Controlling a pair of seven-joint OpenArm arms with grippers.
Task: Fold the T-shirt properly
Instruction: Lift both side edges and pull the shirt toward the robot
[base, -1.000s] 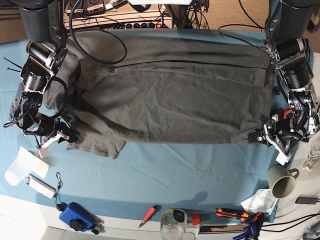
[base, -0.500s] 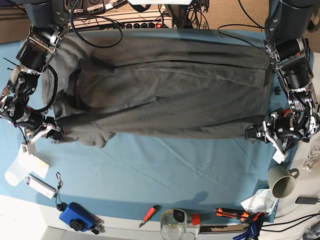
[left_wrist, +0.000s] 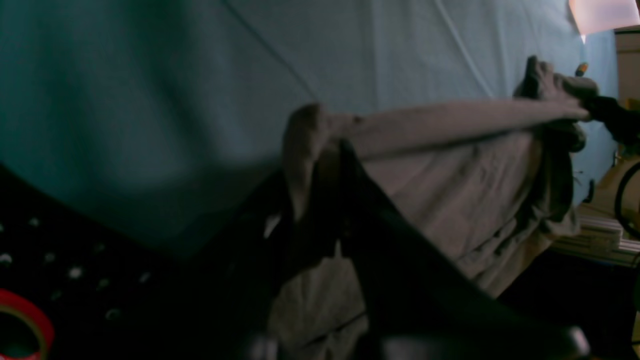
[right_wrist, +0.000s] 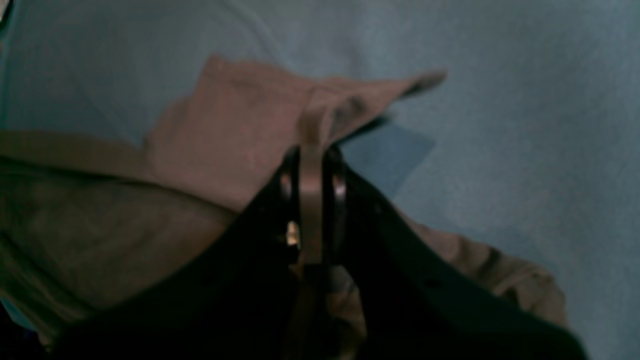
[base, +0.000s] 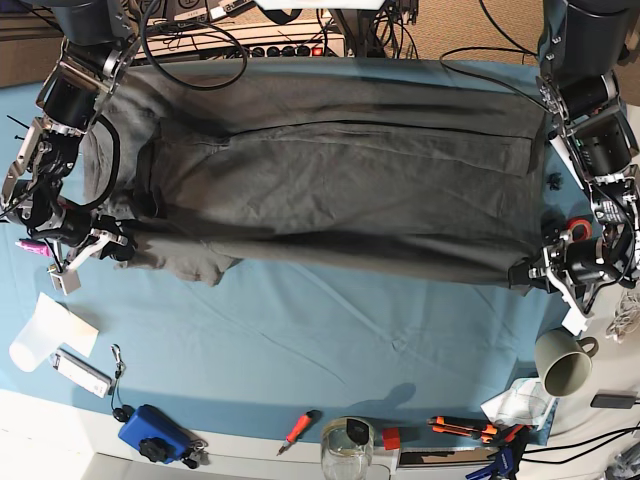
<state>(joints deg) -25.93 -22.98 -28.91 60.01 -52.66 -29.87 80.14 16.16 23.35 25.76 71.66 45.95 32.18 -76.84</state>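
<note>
The dark grey T-shirt (base: 340, 180) lies spread wide across the teal cloth sheet (base: 330, 330), its near edge pulled into a straight taut line. My left gripper (base: 525, 275) is at the right end of that edge, shut on a pinch of the fabric (left_wrist: 320, 145). At the left end, my right gripper (base: 118, 250) is shut on the shirt too. In the right wrist view a strip of cloth (right_wrist: 311, 200) runs between its dark fingers (right_wrist: 340, 190). A sleeve flap (base: 200, 266) hangs just past that grip.
A mug (base: 562, 362) stands near my left arm, with a red tape roll (base: 578, 228) behind it. Along the front edge lie a glass jar (base: 346, 445), a red screwdriver (base: 298, 428), orange tools (base: 465, 428), a blue device (base: 152, 432) and white paper (base: 45, 332).
Both grippers have drawn apart with the shirt's near edge held, stretching it straight. The right gripper swung outward and back; the left moved slightly right. The loose sleeve corner pulled in.
</note>
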